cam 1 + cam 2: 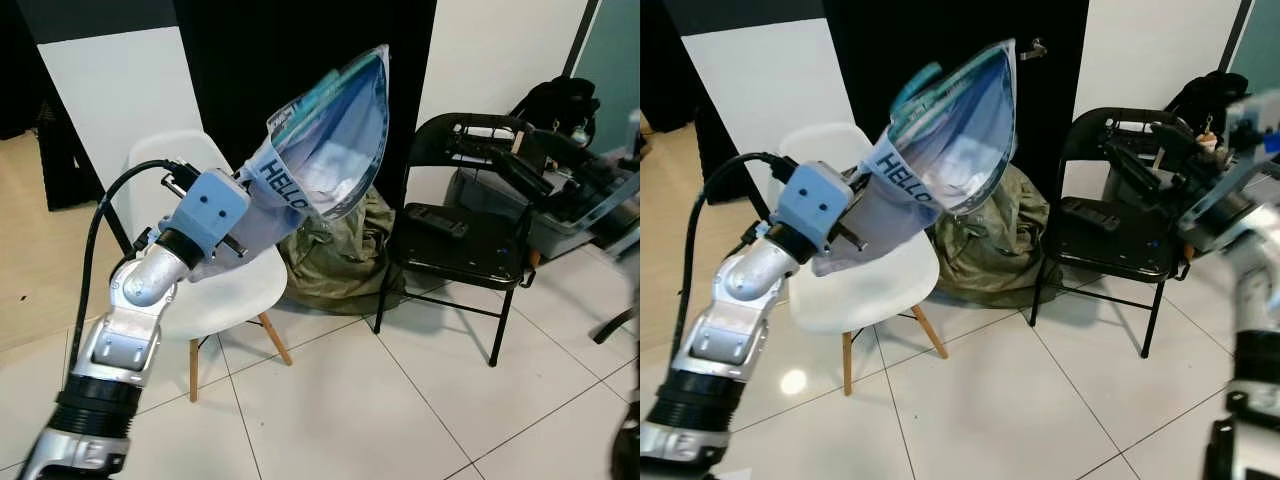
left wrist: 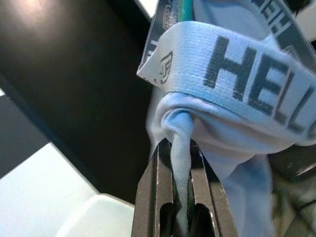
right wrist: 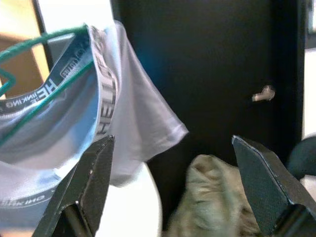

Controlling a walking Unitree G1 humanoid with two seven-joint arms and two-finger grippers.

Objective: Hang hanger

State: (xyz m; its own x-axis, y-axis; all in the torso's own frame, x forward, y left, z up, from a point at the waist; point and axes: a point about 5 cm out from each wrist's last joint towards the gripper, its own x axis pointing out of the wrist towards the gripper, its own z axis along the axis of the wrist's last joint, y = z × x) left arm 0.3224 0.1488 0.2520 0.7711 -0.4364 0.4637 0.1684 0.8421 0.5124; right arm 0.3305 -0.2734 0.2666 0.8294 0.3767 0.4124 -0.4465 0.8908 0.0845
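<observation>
Nearest the head camera is the left arm, raised across the frame — its left gripper (image 2: 180, 197) is clamped on a twisted pinch of pale blue cloth just under the band lettered "HELLO". That cloth is a garment (image 1: 330, 140) stretched over a teal wire hanger (image 3: 34, 59), whose thin wire runs through the waistband in the right wrist view. Holding the fabric and not the wire looks deliberate, in my judgement: it leaves the wire free and keeps the bundle lifted high, above the white chair (image 1: 215, 290) and in front of the black door (image 1: 1060, 70).

The right gripper (image 3: 180, 182) stands beside the garment with its two black fingers spread wide and nothing between them — likely poised to steady the hanger or take its hook. A small metal handle (image 3: 262, 94) shows on the dark door beyond it; that may be the hanging point, though I cannot be sure.

A green bag (image 1: 340, 260) slumps on the floor between the white chair and a black folding chair (image 1: 470, 240) loaded with gear
</observation>
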